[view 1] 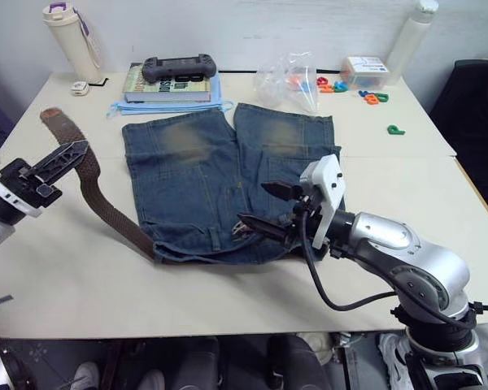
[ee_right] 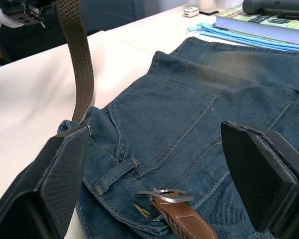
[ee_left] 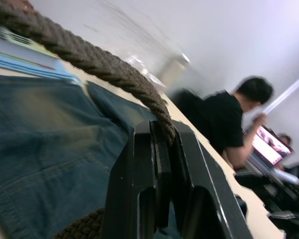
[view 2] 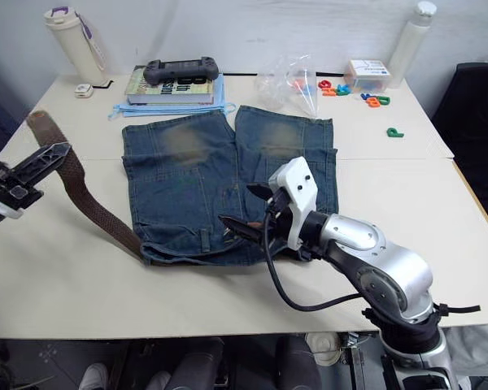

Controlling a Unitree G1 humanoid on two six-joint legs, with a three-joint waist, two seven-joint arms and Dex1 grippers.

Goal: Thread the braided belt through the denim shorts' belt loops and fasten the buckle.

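Threading is looking partly done, in my judgement: the braided belt (view 1: 106, 207) is entering the waistband of the denim shorts (view 1: 199, 191) at the near-left end, and the buckle (ee_right: 164, 196) with its tan tab is lying on the denim just beside one of the belt loops (ee_right: 114, 174). The left gripper (view 1: 61, 158) is holding the strap lifted off the surface, fingers (ee_left: 154, 179) pinched tight on it. The right gripper (view 1: 268, 207) is hovering over the buckle, fingers spread wide and empty. Belt's long axis is running from the waistband toward the far-left corner. Next probably calls for feeding the free end toward the buckle.
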